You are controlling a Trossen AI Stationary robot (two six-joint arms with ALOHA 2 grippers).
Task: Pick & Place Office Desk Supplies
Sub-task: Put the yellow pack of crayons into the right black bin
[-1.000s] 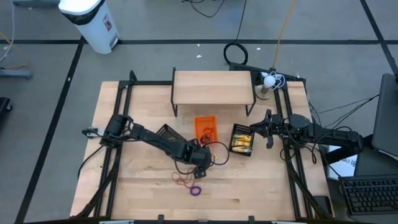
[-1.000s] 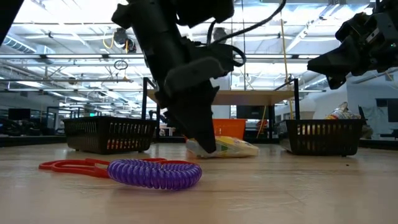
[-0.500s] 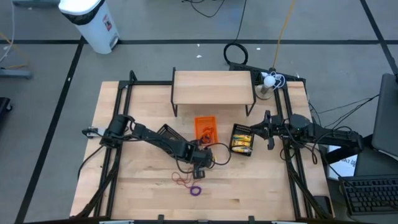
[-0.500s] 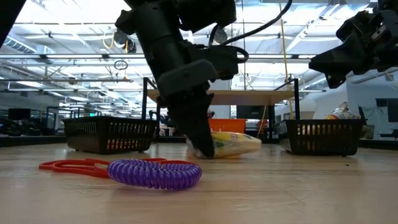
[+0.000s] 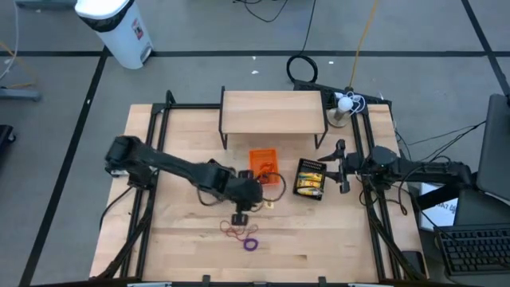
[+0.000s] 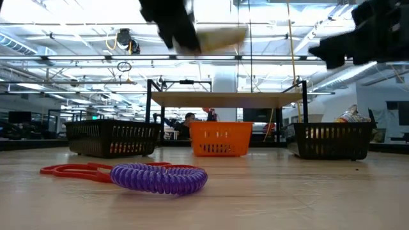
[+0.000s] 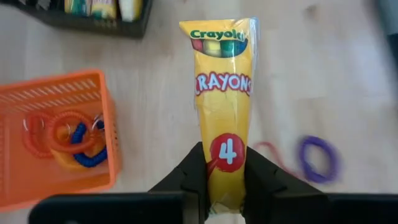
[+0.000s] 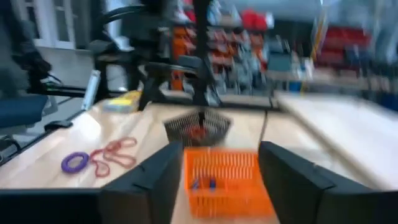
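My left gripper [image 7: 227, 182] is shut on a yellow crayon packet [image 7: 224, 93], one of the office desk supplies, high above the table's middle [image 5: 259, 199]. In the low view the packet [image 6: 220, 37] hangs blurred near the top. A purple coil ring [image 5: 252, 244] and red bands [image 5: 233, 231] lie flat on the wood nearer the front edge. My right gripper [image 8: 221, 180] stands open at the table's right [image 5: 343, 166], beside a black mesh tray [image 5: 311, 177], with nothing between its fingers. My left gripper pinches the packet's end beside the red "4" disc [image 7: 227, 163] between its two fingers [image 7: 194, 182]. The fingers slant down from the table's left, and the packet runs on past them lengthwise. It is lifted clear of the table.
A small orange tray [image 5: 263, 163] holding coil rings stands at the middle. A second black mesh tray [image 6: 114, 137] sits to its left, partly under my left arm. A wooden riser [image 5: 272, 112] spans the far side. Bare wood lies along the front edge.
My left gripper, down at the packet on the table a second ago, has taken hold of it and risen, drawing back a little toward the far edge. The packet has left the table and now hangs high, clear of everything.
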